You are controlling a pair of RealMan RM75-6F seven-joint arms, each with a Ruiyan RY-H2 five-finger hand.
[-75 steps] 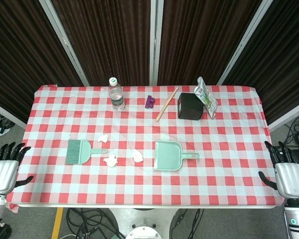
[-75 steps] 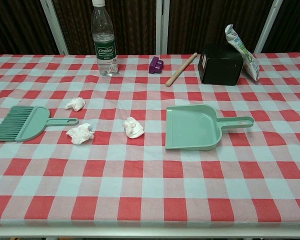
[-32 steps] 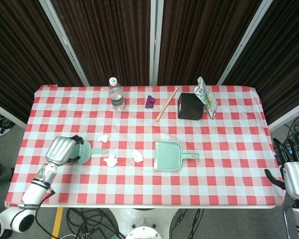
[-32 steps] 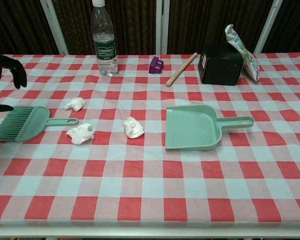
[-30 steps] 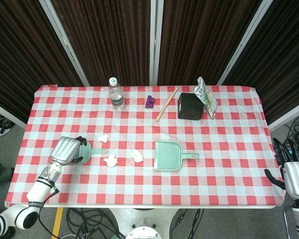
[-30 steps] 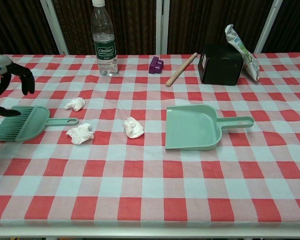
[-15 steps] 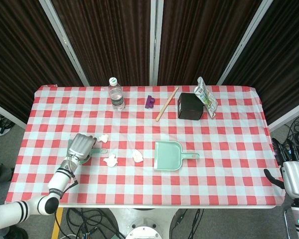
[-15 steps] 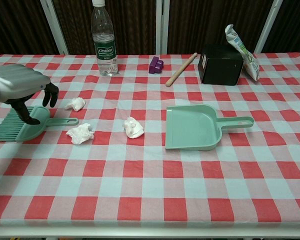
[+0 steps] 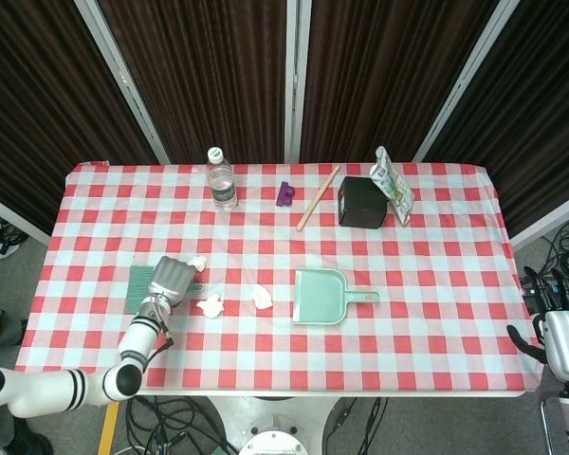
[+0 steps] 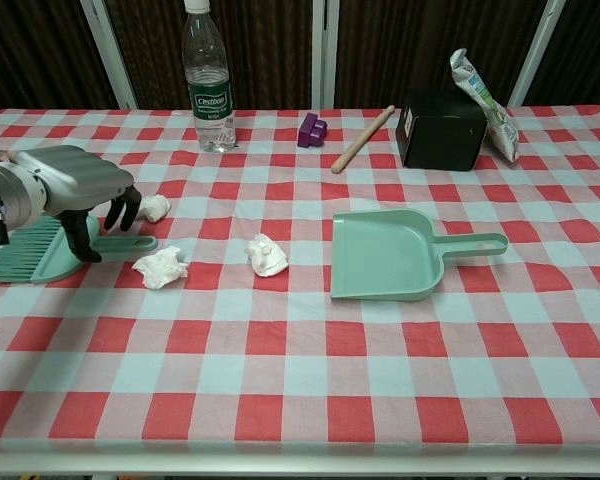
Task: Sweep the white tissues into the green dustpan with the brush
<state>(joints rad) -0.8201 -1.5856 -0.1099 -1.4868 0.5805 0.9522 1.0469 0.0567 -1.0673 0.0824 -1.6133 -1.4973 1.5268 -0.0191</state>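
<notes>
Green brush (image 10: pixel 40 253) under left hand (image 10: pixel 65 185)

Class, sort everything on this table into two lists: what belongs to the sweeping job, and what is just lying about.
Belongs to the job:
brush
three tissues
dustpan
left hand, over the brush

Just lying about:
bottle
purple block
wooden stick
black box
snack bag
</notes>
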